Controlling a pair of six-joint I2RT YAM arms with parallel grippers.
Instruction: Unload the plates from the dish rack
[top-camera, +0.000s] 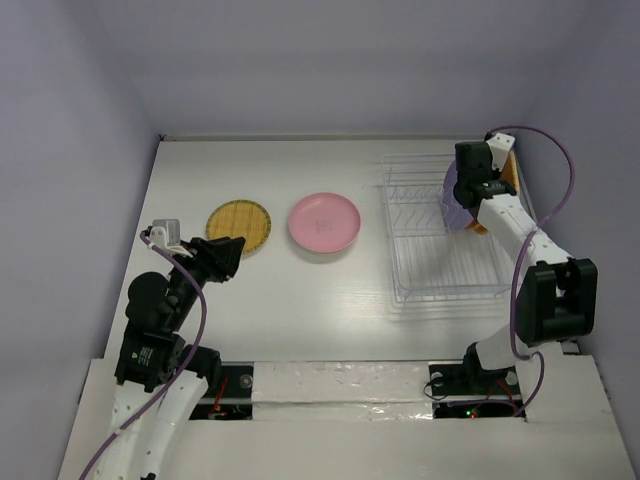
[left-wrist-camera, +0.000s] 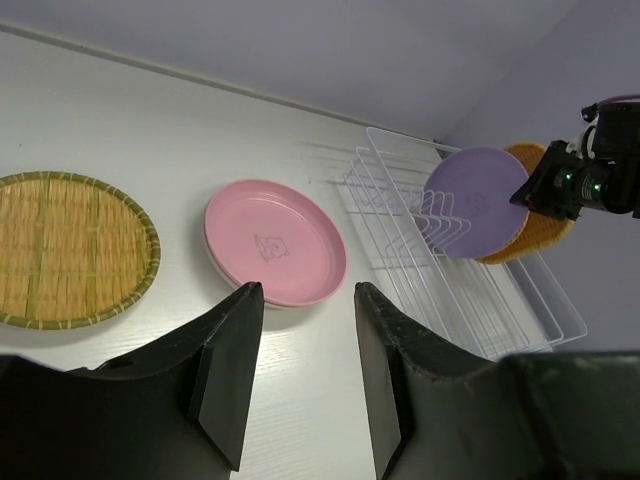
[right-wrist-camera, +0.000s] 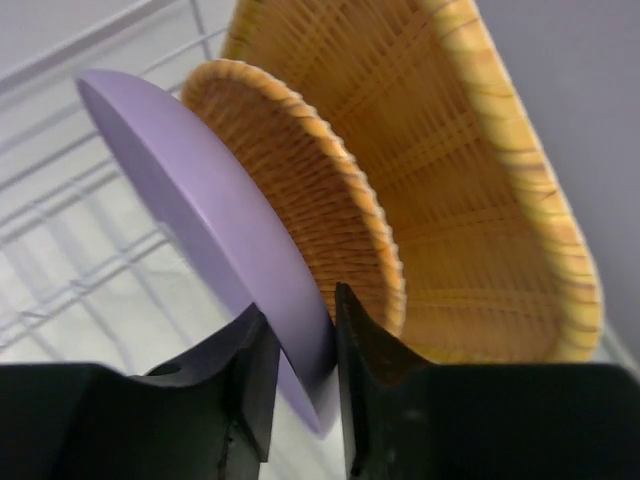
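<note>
A yellow textured round plate (top-camera: 240, 225) and a pink plate (top-camera: 324, 222) lie flat on the table; both also show in the left wrist view (left-wrist-camera: 60, 247), (left-wrist-camera: 275, 240). The white wire dish rack (top-camera: 440, 235) stands at the right. My right gripper (right-wrist-camera: 300, 330) is shut on the rim of a purple plate (right-wrist-camera: 200, 190) that stands upright in the rack. Behind it stand an orange round plate (right-wrist-camera: 300, 200) and an orange textured rounded-square plate (right-wrist-camera: 470, 190). My left gripper (left-wrist-camera: 305, 300) is open and empty, raised over the table near the yellow plate.
The rack's front slots (left-wrist-camera: 480, 300) are bare wire. Grey walls close in the table at the back and both sides. The right wall is close behind the rack.
</note>
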